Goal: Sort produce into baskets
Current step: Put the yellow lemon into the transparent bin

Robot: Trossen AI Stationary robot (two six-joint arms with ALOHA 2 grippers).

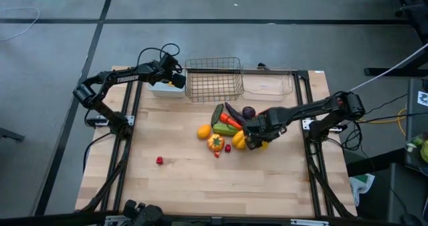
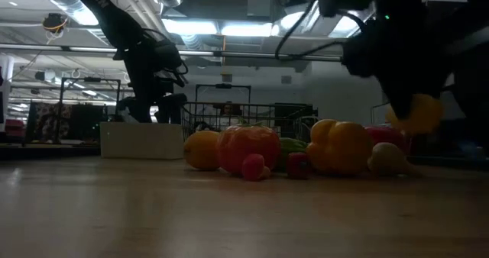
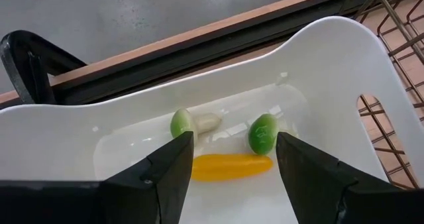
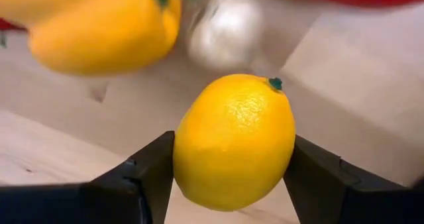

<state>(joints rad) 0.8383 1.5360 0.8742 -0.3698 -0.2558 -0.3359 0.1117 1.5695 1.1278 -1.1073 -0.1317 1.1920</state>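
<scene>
- The left claw (image 1: 175,79) hangs over the white tray (image 1: 164,90) at the counter's far left, fingers spread and empty. From the wrist view, the tray already has two small green pieces (image 3: 263,132) and a yellow piece (image 3: 232,166) lying in it, so the spread fingers fit a claw with nothing left to carry.
- The wire-mesh basket (image 1: 213,79) stands just beside the tray, and it appears to hold nothing. The clear bin (image 1: 269,83) sits next along the far edge.
- One tiny red piece (image 1: 160,160) lies alone on the counter (image 1: 187,186), well apart from the rest.
- The main heap sits mid-counter: an orange (image 1: 204,132), a carrot (image 1: 231,121), a cucumber (image 1: 217,114), a dark eggplant (image 1: 234,111), a purple onion (image 1: 249,111) and peppers, all still unsorted.
- The right claw (image 1: 254,140) is at the heap's right edge, pinching a lemon (image 4: 234,141) across its middle. In the low view the lemon shows raised off the counter, probably to clear the neighbouring pieces on the way to a basket.
</scene>
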